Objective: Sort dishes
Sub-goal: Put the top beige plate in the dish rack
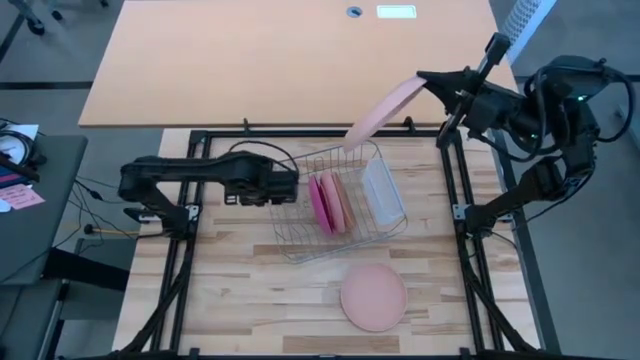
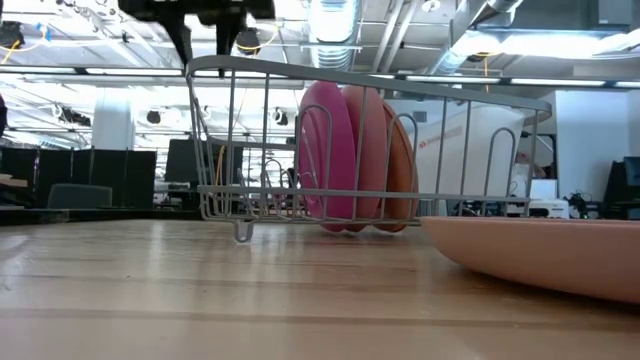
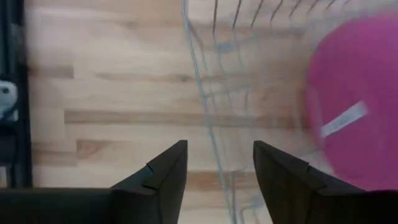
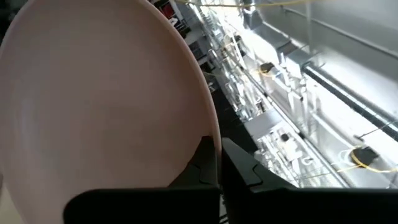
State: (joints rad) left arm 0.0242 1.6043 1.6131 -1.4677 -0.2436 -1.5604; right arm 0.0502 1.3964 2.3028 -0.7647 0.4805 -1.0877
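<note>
A wire rack (image 1: 340, 205) stands mid-table. In it a magenta plate (image 1: 320, 203) and a salmon plate (image 1: 338, 200) stand on edge beside a translucent tub (image 1: 383, 190). Another salmon plate (image 1: 373, 297) lies flat on the table near the front edge. My left gripper (image 1: 288, 186) points down, open, just above the rack's left rim (image 3: 208, 143), touching nothing, with the magenta plate (image 3: 357, 106) beyond it. My right gripper (image 1: 432, 82) is high over the far right, shut on a pale pink plate (image 1: 385, 108). My right gripper pinches the pale pink plate's rim (image 4: 214, 155) between its two fingers, one finger on each face. The fingers come roughly level from the table's right. The plate is lifted clear and tilted, and reaches from the fingers out over the rack's far edge.
Black frame rails (image 1: 455, 210) run along both sides of the wooden table. A large tan board (image 1: 290, 60) lies beyond the far edge. Bare wood shows in front of the rack on the left (image 1: 260, 300). In the low view the flat salmon plate (image 2: 540, 250) fills the near right.
</note>
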